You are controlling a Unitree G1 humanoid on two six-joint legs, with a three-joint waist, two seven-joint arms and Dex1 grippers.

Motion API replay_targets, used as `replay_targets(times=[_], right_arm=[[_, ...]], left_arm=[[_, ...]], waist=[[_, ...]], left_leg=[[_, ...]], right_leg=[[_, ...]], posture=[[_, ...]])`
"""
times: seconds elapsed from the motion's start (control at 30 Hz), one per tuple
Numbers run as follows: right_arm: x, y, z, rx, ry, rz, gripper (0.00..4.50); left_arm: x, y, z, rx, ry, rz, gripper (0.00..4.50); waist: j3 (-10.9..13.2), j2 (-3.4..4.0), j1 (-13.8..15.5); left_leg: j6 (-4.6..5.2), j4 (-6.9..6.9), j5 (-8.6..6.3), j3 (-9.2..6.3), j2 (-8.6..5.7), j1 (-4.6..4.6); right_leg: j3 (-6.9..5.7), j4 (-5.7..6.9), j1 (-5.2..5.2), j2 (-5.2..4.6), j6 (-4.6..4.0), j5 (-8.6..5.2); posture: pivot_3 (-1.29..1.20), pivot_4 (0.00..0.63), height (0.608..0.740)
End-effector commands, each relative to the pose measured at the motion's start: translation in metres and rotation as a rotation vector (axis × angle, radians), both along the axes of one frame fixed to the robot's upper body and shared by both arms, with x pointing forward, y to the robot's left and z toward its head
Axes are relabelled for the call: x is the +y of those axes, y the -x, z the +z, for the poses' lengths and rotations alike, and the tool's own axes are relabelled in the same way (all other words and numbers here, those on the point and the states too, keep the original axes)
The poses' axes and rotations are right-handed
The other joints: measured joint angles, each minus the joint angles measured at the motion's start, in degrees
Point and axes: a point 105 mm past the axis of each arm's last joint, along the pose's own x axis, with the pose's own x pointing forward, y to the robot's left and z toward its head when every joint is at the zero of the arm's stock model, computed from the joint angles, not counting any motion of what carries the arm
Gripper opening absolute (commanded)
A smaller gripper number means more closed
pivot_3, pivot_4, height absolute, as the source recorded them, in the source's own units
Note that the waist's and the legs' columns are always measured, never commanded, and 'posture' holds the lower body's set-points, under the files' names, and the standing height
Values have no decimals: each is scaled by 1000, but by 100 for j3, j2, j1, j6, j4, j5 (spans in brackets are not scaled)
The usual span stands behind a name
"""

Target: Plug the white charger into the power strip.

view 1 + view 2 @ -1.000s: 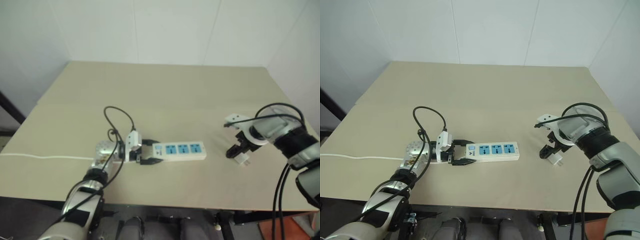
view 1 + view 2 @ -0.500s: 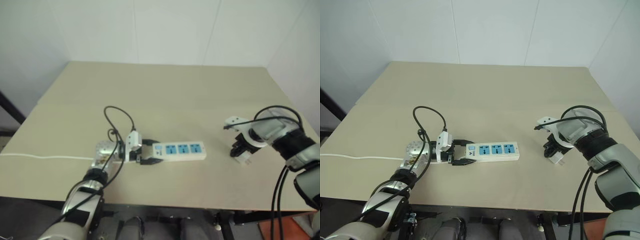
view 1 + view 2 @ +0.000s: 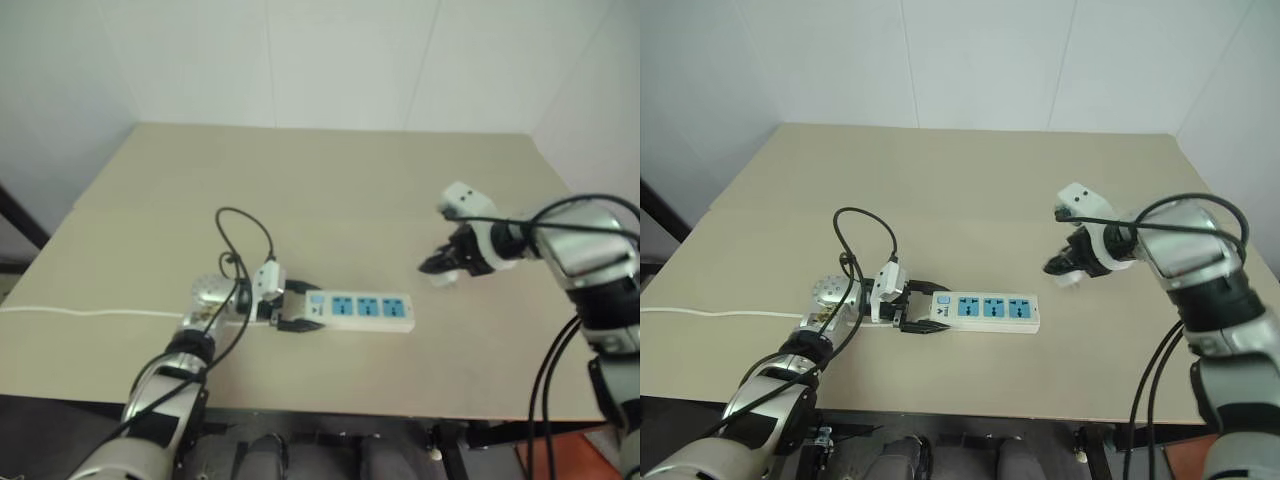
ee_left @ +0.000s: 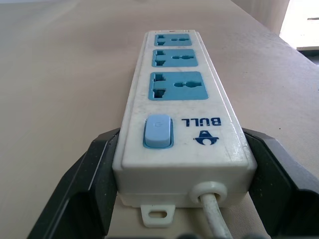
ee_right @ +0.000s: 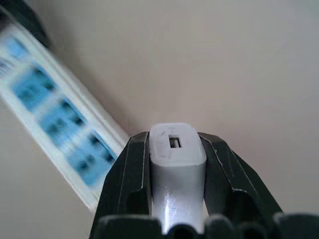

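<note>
The white charger (image 5: pixel 177 149) is clamped in the right gripper's (image 3: pixel 1068 266) fingers, aloft right of the power strip (image 3: pixel 985 310). The left gripper's (image 4: pixel 174 199) fingers straddle its switch end on the desk (image 3: pixel 970 190). Grasp done; aligning and inserting remain.

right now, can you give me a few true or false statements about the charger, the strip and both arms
1. The small white rounded charger is pinched between the right gripper fingers. True.
2. The charger sits plugged into the middle blue socket. False: all three sockets of the long white power strip are empty.
3. The left gripper fingers flank the strip's switch end. True.
4. The strip hangs in the air above the beige table. False: it lies flat on the table.
5. The held charger is above the table, apart from the strip. True.
</note>
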Motion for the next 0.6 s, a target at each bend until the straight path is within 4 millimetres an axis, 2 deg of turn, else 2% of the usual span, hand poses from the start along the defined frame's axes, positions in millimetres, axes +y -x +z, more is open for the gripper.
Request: replay_targets(times=[0.03, 0.13, 0.27, 0.43, 0.6], right_arm=[[20, 9, 24, -217, -196, 122, 1116], [39, 16, 19, -298, -369, 216, 1116], [58, 23, 6, -297, -529, 318, 1116], [73, 22, -8, -287, -658, 370, 1116], [82, 19, -24, -276, -678, 402, 1116]], left_arm=[[0, 2, -2, -8, -38, -31, 3264], [2, 3, -1, -1, -29, -29, 3264], [4, 3, 0, -6, -33, -30, 3264], [5, 4, -1, -3, -35, -25, 3264], [8, 5, -3, 25, -26, -14, 3264]], waist=[[0, 0, -1], [-2, -3, -9], [-2, -3, -29], [-2, -3, -46], [-2, -3, -68]], left_leg=[[0, 0, 0, -1, -1, 0], [1, 1, 1, -1, -1, 11], [0, 2, 1, 2, -2, 15], [0, 1, 1, 2, -1, 29], [0, 0, 1, 2, -1, 33]], right_leg=[[0, 1, 0, -1, 0, 0], [1, 5, 8, 1, 0, 0], [3, 10, 9, 0, 0, 0], [4, 13, 17, 1, 0, 0], [4, 15, 19, 1, 0, 0]], posture=[[0, 150, 740], [0, 150, 740], [0, 150, 740], [0, 150, 740], [0, 150, 740]])
